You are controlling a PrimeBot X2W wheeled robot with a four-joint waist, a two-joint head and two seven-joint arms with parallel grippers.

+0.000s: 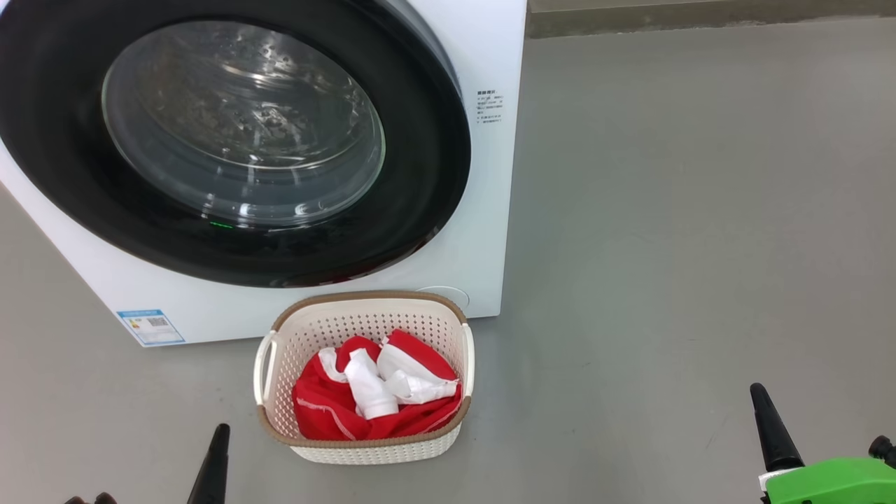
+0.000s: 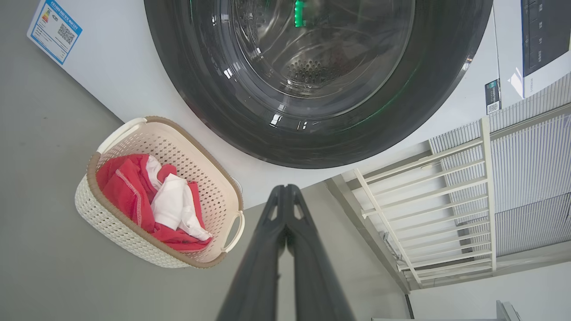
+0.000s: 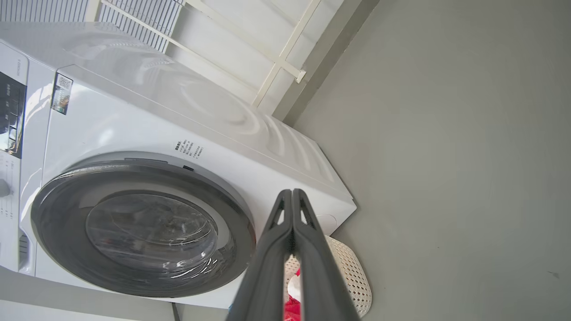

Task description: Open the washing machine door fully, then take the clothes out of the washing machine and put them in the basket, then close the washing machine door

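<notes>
The bright red jersey-like clothes with white panels lie bunched in the small cream perforated plastic basket with a brown woven-look rim. Nothing hangs over the rim. The basket stands on the smooth grey floor, just in front of the lower right corner of the large white front-loading washing machine. Its long axis, handle to handle, runs along the machine's front.

Above it, the big round washing machine door, a glossy black ring around a clear bulging window, lies flat against the front panel. In the right wrist view no gap shows at its edge, and no red cloth shows through the glass. Whether the latch has caught I cannot tell.

Both arms hang low and well clear of the machine. The left tool has its two dark fingers pressed together on nothing, and so does the right tool.

The task looks barely begun. If the door is to be opened, it lies ahead and to the left, so the left arm is the nearer one. The basket sits between the tools, closer to the left.
</notes>
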